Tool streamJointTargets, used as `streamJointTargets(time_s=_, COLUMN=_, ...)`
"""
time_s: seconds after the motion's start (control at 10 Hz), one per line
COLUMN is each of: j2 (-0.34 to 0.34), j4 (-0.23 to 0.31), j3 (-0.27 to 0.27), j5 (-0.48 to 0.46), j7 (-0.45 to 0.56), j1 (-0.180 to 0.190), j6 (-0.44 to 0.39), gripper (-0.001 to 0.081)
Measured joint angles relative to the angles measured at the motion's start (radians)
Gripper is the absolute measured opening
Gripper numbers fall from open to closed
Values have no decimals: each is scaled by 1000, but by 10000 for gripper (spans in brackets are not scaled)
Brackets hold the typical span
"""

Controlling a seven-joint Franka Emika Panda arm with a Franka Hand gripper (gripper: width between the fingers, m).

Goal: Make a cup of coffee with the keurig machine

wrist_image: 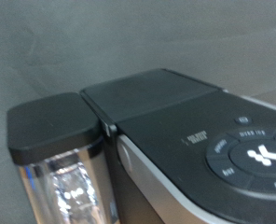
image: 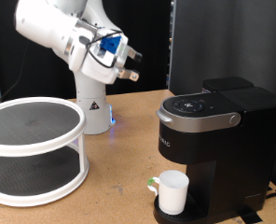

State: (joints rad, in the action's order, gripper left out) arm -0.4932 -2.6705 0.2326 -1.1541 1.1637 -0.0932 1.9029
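The black keurig machine stands at the exterior view's right, its lid down, with silver-grey handle and buttons on top. The white cup with a green mark sits on the drip tray under the spout. My gripper hangs in the air to the left of and above the machine, apart from it; nothing shows between its fingers. The wrist view shows the machine's top, its button panel and the clear water tank. The gripper's fingers do not show there.
A white two-tier round rack with dark mesh shelves stands at the exterior view's left. The arm's white base is behind it on the wooden table. A dark panel stands behind the machine.
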Motion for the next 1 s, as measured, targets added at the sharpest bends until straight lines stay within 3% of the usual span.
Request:
streamJointTargets(time_s=0.2, j2=-24, j4=-8, j3=0, j5=16, j7=-22, j1=-4, j6=-6, gripper=808)
streamJointTargets(time_s=0.3, j2=-24, j4=-7, j3=-2, j5=-23, j7=-23, j1=0, j6=-6, gripper=808)
streamJointTargets(time_s=0.5, j2=-25, j4=-4, j3=-12, j5=-303, j7=-30, j1=43, j6=-5, gripper=808)
streamJointTargets(time_s=0.9, j2=-20, j4=1, j3=-66, j5=-973, j7=0, j1=161, j6=-5, gripper=808)
streamJointTargets(time_s=1.0, j2=-2, j4=1, j3=-67, j5=-1087, j7=16, j1=182, j6=-10, gripper=808)
